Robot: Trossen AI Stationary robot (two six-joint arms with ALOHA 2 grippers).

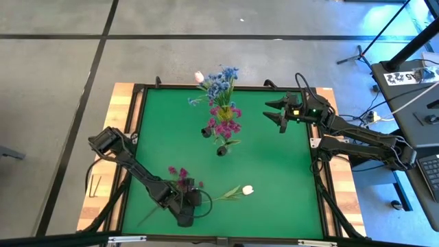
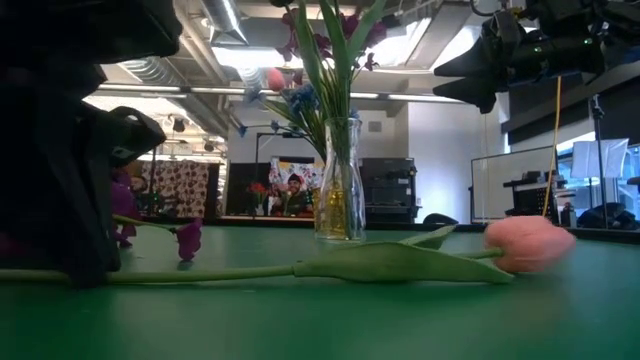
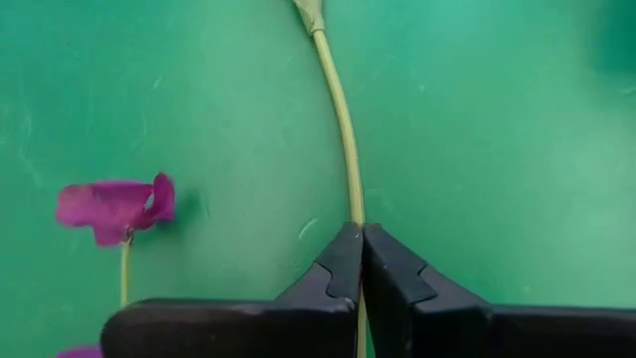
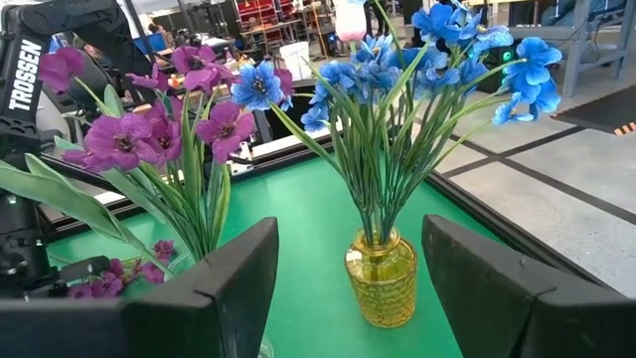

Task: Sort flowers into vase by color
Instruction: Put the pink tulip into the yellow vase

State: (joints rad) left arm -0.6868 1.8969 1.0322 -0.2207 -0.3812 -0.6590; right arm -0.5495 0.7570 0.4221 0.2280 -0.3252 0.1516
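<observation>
A white-pink tulip lies on the green table near its near edge, bud toward the right, long stem flat on the mat. My left gripper stands over the stem's bare end, shut on it. A magenta spray lies beside that gripper; one bloom shows close by. My right gripper hovers open, right of the vases, touching nothing. It faces the yellow vase of blue sprays and the magenta sprays in a vase beside it. My left gripper pinches the tulip's green stem between its two fingertips, well away from the bud. It comes from above, pointing down, with the stem running through between the fingers. The stem and bud lie on the table.
The vases stand together at the table's middle, toward the far edge; a pale bud rises among the blue sprays. A black frame rims the green mat. Open mat lies between the vases and the tulip.
</observation>
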